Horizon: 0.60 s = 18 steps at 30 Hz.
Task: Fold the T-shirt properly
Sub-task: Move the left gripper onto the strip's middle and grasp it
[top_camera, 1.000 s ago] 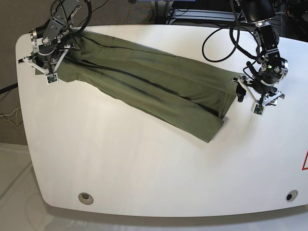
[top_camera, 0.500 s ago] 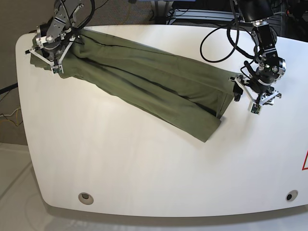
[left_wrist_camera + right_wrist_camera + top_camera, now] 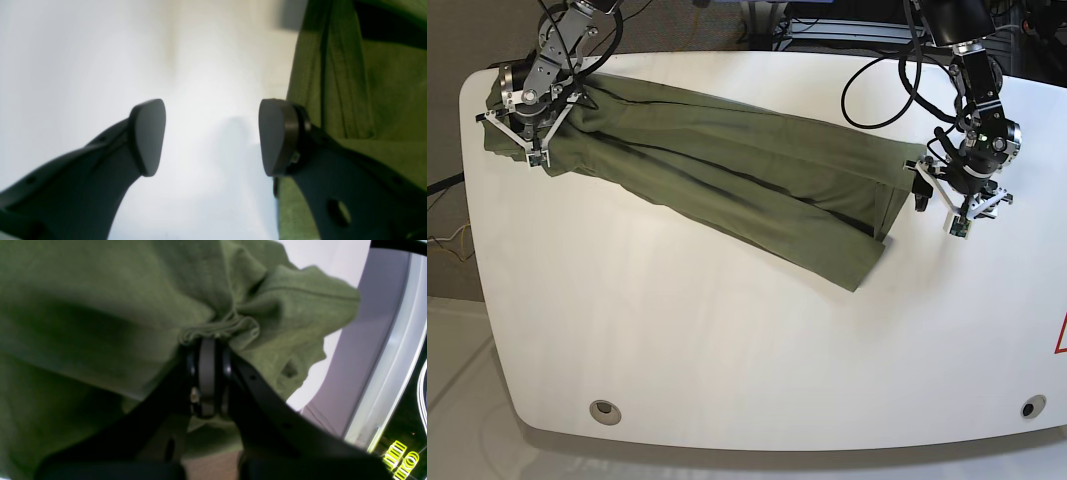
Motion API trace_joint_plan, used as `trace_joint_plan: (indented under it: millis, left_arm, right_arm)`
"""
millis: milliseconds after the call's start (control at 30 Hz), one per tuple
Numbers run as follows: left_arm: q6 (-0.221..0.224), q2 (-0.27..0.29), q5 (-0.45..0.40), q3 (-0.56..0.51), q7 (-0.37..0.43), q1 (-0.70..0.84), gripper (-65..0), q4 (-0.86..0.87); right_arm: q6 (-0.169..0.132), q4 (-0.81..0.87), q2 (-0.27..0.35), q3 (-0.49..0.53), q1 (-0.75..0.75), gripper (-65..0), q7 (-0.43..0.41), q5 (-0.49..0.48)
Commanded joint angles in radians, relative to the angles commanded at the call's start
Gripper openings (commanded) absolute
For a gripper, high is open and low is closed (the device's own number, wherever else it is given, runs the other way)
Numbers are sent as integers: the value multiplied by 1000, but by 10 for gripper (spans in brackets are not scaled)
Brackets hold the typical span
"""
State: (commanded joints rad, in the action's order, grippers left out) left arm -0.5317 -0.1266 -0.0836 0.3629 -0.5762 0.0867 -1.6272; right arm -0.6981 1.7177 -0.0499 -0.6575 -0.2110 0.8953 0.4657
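right gripper [image 3: 207, 386] clamps t-shirt [image 3: 727, 170] at table's [image 3: 727, 340] far-left corner; left gripper [image 3: 212, 136] open, empty; cloth may slip off edge.

Olive-green T-shirt [image 3: 727, 180] is lying stretched in a long, creased diagonal band across the white table, one end bunching at the far-left corner, the other folding near the right.

Bare table [image 3: 727, 340] lies free in front of the T-shirt [image 3: 727, 170], which spans the far half.
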Motion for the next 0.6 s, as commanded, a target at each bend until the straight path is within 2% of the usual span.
trace_joint_plan:
  millis: [100, 233, 400, 600]
  left_arm:
    - [0, 3, 3, 0, 0, 0, -257, -43]
    - [-5, 41, 0, 0, 0, 0, -257, -109]
    - [-8, 78, 0, -11, 0, 0, -257, -187]
    - [-8, 98, 0, -124, -2, 3, -258, -230]
  right_arm:
    - [0, 3, -2, 0, 11, -597, -2, 0]
    - [0, 2, -3, 0, 20, -582, -2, 0]
    - [0, 2, -6, 2, 23, -603, -2, 0]
    - [0, -2, -6, 38, 25, -641, -2, -2]
